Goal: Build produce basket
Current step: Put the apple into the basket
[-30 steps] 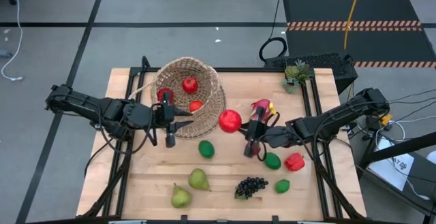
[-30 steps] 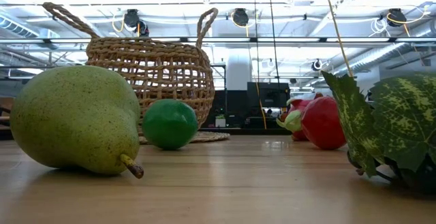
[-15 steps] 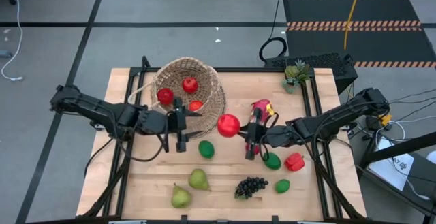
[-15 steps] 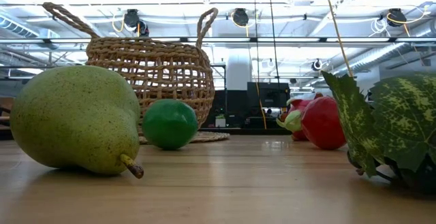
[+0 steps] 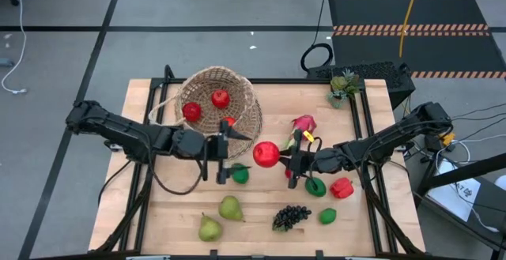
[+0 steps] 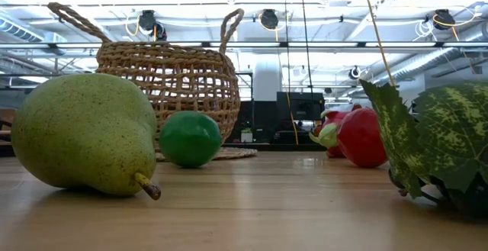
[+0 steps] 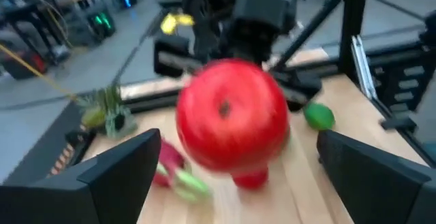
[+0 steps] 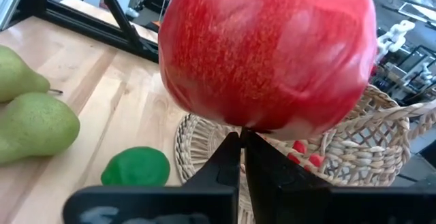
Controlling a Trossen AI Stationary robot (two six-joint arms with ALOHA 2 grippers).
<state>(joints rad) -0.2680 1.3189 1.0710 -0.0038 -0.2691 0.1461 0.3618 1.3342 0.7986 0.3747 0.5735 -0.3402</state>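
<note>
The wicker basket [image 5: 217, 106] stands at the table's far left-centre with three red fruits [image 5: 220, 98] inside. A big red apple [image 5: 266, 154] hangs in the air right of it, on my shut right gripper [image 5: 280, 159]. My left gripper [image 5: 224, 157] stands open just left of the apple and faces it. In the left wrist view its fingers [image 7: 116, 176] stand on either side of the apple [image 7: 231, 115] and short of it. Limes [image 5: 239, 173], pears [image 5: 230, 208], grapes [image 5: 291, 216], a red pepper [image 5: 341, 187] and a dragon fruit [image 5: 303, 123] lie on the table. My right gripper holds the red apple at the small spot on the end turned to it [image 8: 242, 130], where its two shut fingertips [image 8: 228, 152] meet. The apple itself hides what they pinch there. The fingers come about level from the table's right. The apple is lifted clear of the table.
A small potted plant [image 5: 344, 84] stands at the far right corner. A lime [image 5: 315, 186] and the pepper lie under the right arm. Another lime lies below my left gripper. Pears and grapes lie along the near edge.
My left gripper has gone from the basket's mouth toward the table's right and near edge, up to the apple, and has opened wide. My right gripper has carried the apple a little toward the near edge, still lifted. This has uncovered more of the dragon fruit.
</note>
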